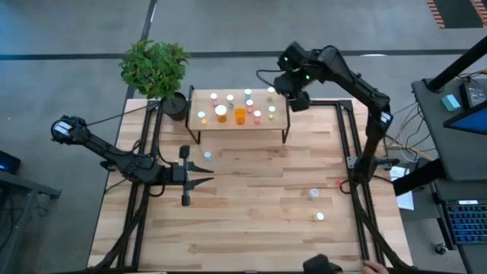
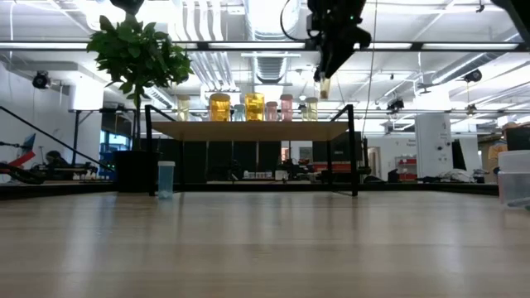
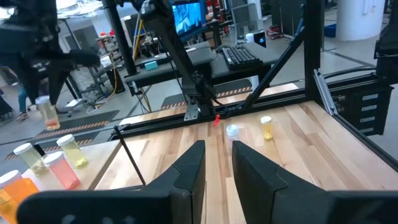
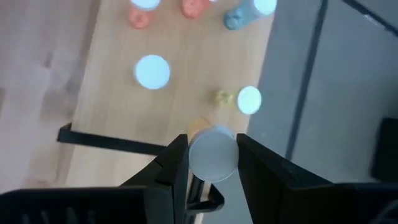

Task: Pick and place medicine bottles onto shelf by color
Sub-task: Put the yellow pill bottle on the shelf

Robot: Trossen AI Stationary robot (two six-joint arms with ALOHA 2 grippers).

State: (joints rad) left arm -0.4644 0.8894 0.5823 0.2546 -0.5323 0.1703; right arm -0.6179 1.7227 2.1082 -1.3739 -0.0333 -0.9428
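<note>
The shelf (image 1: 236,120) stands at the table's far side with several small bottles (image 1: 240,114) on its top, an orange one among them. My right gripper (image 1: 297,99) hangs above the shelf's right end, shut on a yellowish bottle with a white cap (image 2: 324,86). Three bottles stand on the table: a bluish one (image 1: 207,156) near the shelf and two at the right (image 1: 313,193) (image 1: 319,217). My left gripper (image 1: 204,180) waits well above the table's left half, its fingers a narrow gap apart and empty. My right gripper pinches the bottle between its two fingers at its capped upper end (image 4: 212,153). The fingers come from above, pointing down. The bottle hangs upright below the fingertips (image 2: 324,88), clear of the shelf top, next to a yellowish bottle (image 4: 247,99) standing there.
A potted plant (image 1: 156,67) stands at the shelf's left end. Black frame rails (image 1: 346,137) run along the table's left and right sides. Bare wood lies between the shelf and the near edge. The shelf's near right part (image 4: 124,112) is bare.
</note>
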